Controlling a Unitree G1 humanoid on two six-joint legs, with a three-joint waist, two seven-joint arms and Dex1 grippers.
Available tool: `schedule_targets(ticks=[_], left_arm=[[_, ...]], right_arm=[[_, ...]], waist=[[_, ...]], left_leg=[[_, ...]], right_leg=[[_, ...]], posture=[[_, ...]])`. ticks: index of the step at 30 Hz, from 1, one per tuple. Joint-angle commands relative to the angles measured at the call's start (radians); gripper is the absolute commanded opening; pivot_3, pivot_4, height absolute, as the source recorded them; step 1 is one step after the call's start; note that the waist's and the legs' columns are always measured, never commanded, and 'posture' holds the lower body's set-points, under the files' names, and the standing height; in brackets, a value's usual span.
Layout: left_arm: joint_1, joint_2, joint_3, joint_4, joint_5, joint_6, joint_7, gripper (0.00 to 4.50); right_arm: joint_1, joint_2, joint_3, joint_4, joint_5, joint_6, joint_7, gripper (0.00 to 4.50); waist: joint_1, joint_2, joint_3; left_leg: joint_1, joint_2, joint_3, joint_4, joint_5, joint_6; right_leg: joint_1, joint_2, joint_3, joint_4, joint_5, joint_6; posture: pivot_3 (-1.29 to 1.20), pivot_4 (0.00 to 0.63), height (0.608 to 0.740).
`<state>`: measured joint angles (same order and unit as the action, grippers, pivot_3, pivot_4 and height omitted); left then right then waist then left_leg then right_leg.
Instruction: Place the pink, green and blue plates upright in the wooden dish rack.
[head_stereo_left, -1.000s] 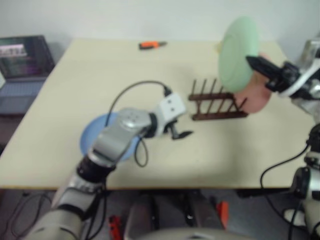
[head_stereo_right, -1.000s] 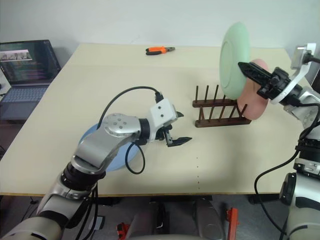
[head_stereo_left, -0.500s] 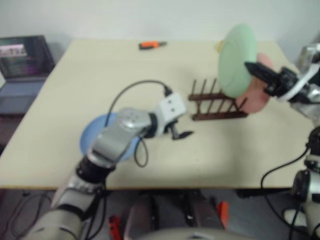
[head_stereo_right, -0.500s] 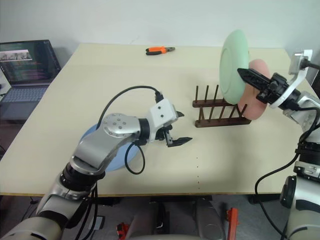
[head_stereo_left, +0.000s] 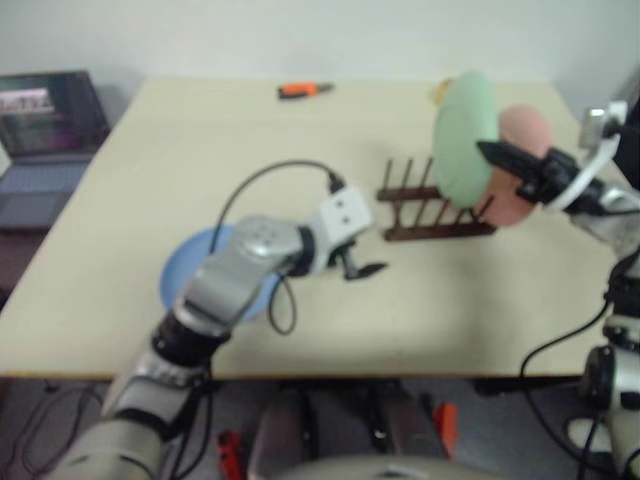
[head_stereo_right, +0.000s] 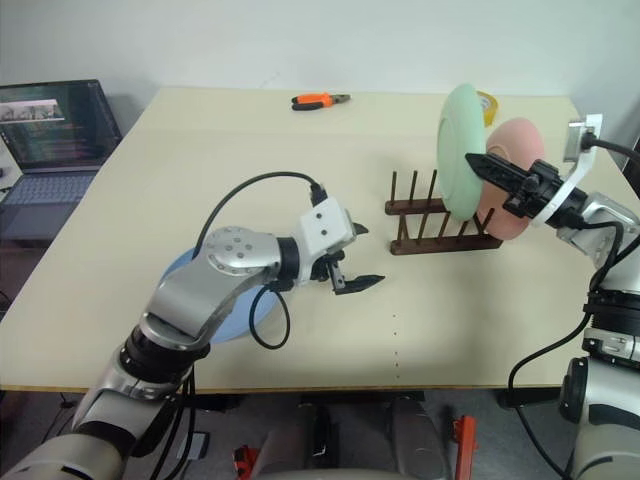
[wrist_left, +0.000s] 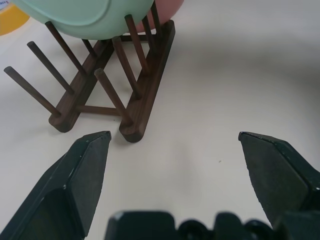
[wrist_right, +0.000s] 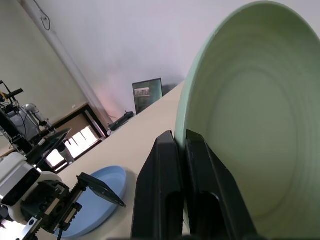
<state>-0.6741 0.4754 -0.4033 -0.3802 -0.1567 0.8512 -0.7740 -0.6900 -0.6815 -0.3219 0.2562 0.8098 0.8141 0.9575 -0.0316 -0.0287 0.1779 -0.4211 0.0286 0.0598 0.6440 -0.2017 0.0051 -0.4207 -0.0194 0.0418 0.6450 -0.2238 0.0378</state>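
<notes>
My right gripper (head_stereo_right: 474, 162) is shut on the rim of the mint green plate (head_stereo_right: 460, 148), holding it upright over the wooden dish rack (head_stereo_right: 440, 226). The plate's lower edge (wrist_left: 85, 15) is down among the peg tops. The pink plate (head_stereo_right: 512, 170) stands upright at the rack's right end, just behind the green one. Flat on the table near the front left, the blue plate (head_stereo_right: 212, 305) lies partly hidden under my left arm. My left gripper (head_stereo_right: 350, 262) is open and holds nothing, hovering left of the rack, its fingers (wrist_left: 80, 175) spread wide.
Orange pliers (head_stereo_right: 320, 100) lie at the table's far edge. A yellow roll (head_stereo_right: 487, 100) sits behind the plates. An open laptop (head_stereo_right: 55, 125) stands off the table's left side. A black cable (head_stereo_right: 255, 190) loops over my left arm.
The right gripper has come down with the green plate, bringing it from above the rack to the peg tops, next to the pink plate. The left arm has stayed still.
</notes>
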Motion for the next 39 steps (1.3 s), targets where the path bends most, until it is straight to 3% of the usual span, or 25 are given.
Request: schedule_targets(ticks=[1, 4, 7, 18, 32, 39], left_arm=[[-0.014, 0.000, 0.004, -0.023, 0.001, -0.009, 0.005, 4.50], [-0.016, 0.000, 0.004, -0.020, 0.002, -0.012, 0.004, 4.50], [-0.017, 0.000, 0.003, -0.019, 0.003, -0.013, 0.004, 4.50], [-0.021, -0.004, -0.001, -0.012, 0.005, -0.020, 0.002, 4.50], [-0.025, -0.009, -0.009, -0.001, 0.009, -0.030, 0.001, 4.50], [-0.029, 0.015, 0.024, -0.014, 0.001, -0.032, -0.008, 4.50]], right_arm=[[-0.024, -0.019, -0.015, -0.048, 0.005, -0.009, 0.002, 0.04], [-0.020, -0.037, -0.028, -0.044, 0.010, -0.001, 0.014, 0.04], [-0.005, -0.055, -0.039, -0.043, 0.016, 0.003, 0.029, 0.69], [0.031, -0.071, -0.040, -0.013, -0.015, -0.057, 0.067, 4.46], [0.022, -0.080, -0.037, -0.040, -0.053, -0.146, 0.064, 4.46], [-0.002, -0.154, -0.045, -0.026, -0.099, -0.206, 0.105, 4.46]], waist=[[0.000, 0.000, 0.000], [0.000, 0.000, 0.000], [0.001, 0.000, 0.000], [0.000, 0.000, 0.000], [0.000, 0.000, 0.000], [0.001, 0.000, 0.000]], left_leg=[[0.000, 0.000, 0.000, 0.000, 0.000, 0.000], [0.000, 0.000, 0.000, 0.000, 0.000, 0.000], [0.000, 0.000, 0.000, 0.000, 0.000, 0.000], [0.000, 0.000, 0.000, 0.000, 0.000, 0.000], [0.000, 0.000, 0.000, 0.000, 0.000, 0.000], [0.000, 0.000, 0.000, 0.000, 0.000, 0.000]], right_leg=[[0.000, 0.000, 0.000, 0.000, 0.000, 0.000], [0.000, 0.000, 0.000, 0.000, 0.000, 0.000], [0.000, 0.000, 0.000, 0.000, 0.000, 0.000], [0.000, 0.000, 0.000, 0.000, 0.000, 0.000], [0.000, 0.000, 0.000, 0.000, 0.000, 0.000], [0.000, 0.000, 0.000, 0.000, 0.000, 0.000]], posture=[[0.00, 0.150, 0.740], [0.00, 0.150, 0.740], [0.00, 0.150, 0.740], [0.00, 0.150, 0.740], [0.00, 0.150, 0.740], [0.00, 0.150, 0.740]])
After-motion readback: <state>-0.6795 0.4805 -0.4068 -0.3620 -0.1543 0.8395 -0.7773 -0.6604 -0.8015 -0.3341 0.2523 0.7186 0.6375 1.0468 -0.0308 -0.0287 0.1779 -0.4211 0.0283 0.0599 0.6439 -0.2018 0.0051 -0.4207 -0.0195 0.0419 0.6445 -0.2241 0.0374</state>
